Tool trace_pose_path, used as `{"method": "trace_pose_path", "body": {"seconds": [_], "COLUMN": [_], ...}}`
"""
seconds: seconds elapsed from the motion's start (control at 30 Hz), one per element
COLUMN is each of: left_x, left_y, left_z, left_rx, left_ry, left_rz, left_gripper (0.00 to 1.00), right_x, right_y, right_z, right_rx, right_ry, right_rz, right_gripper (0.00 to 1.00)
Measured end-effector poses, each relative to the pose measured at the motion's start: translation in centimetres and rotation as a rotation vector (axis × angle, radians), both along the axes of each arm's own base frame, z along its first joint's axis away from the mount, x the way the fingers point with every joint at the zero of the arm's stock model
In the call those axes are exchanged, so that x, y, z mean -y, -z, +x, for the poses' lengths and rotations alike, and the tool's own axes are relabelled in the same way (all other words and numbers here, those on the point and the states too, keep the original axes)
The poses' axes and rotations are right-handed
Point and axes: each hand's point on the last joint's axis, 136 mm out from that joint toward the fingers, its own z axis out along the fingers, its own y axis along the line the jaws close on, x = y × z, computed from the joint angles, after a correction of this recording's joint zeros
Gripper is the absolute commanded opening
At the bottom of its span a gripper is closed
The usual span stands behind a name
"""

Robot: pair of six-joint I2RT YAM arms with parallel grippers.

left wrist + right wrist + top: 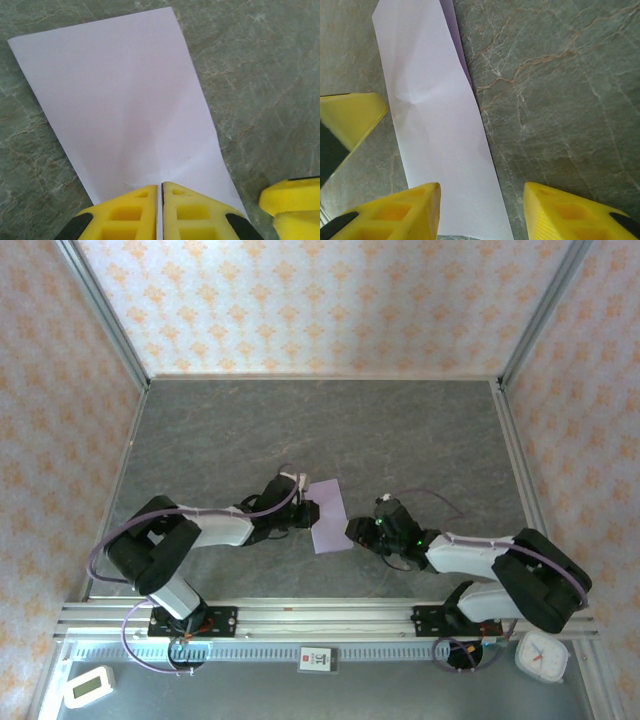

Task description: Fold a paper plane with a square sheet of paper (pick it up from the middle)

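I could read nothing: the small white tag (318, 658) on the front rail (330, 615) bore print too tiny to decipher

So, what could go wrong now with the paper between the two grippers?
1. The left gripper is shut at the edge of the paper, and soft wrinkles fan out from its tips; more pressure may crumple the paper.
2. The right gripper is open astride the paper's end, which lies flat on the table; closing may shove it askew instead of gripping it.
3. Both grippers are close together, so they might collide.
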Motion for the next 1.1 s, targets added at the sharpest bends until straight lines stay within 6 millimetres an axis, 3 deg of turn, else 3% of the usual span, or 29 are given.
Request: {"method": "trace_pose_path", "body": {"seconds": [0.2,0.5,0.9,1.1], "left_x": [-0.2,0.1,0.1,0.1], "left_y": [1.9,1.9,1.8,1.8], "left_z": [0.2,1.0,1.1,1.1], "left_rx": [-0.017,0.021,0.031,0.031], "left_ry": [-0.003,0.011,0.011,0.011], "left_rz": [0.038,0.051,0.056,0.056], "left_gripper": [0.06,0.04,0.03,0.03], "right_x": [-0.2,-0.4,-1.7,-2.3], "right_y": [0.1,0.2,0.1,-0.7], "right_z": [-0.1,0.0,0.5,0.9], "right_rx": [-0.001,-0.011,-0.023,-0.002], "right_ry": [-0.015,-0.03,-0.062,-0.07], "right_rz": [0.002,-0.002,0.01,0.035], "right_gripper": [0.47,0.45,0.25,0.33]}}
